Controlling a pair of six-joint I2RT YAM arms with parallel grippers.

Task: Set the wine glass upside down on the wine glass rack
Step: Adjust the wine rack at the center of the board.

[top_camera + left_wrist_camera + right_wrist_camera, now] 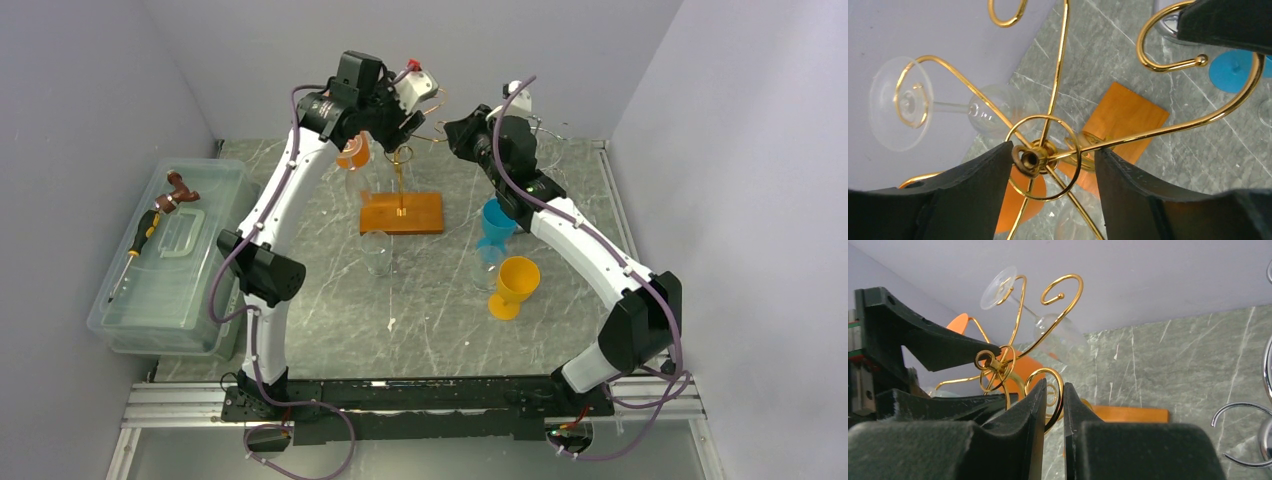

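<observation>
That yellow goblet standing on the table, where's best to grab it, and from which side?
Probably the stem of the yellow goblet, just under the bowl, coming in level from its near right side. It stands upright, its bowl is wide, and the blue goblet stands close on its far left.

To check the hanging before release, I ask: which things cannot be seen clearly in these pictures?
- Top view: the hung clear glass shows only faintly, in front of the orange glass at the left of the gold rack.
- Left wrist view: the orange glass is mostly behind a finger.
- Right wrist view: the chrome hooks are cut by the right edge.
</observation>
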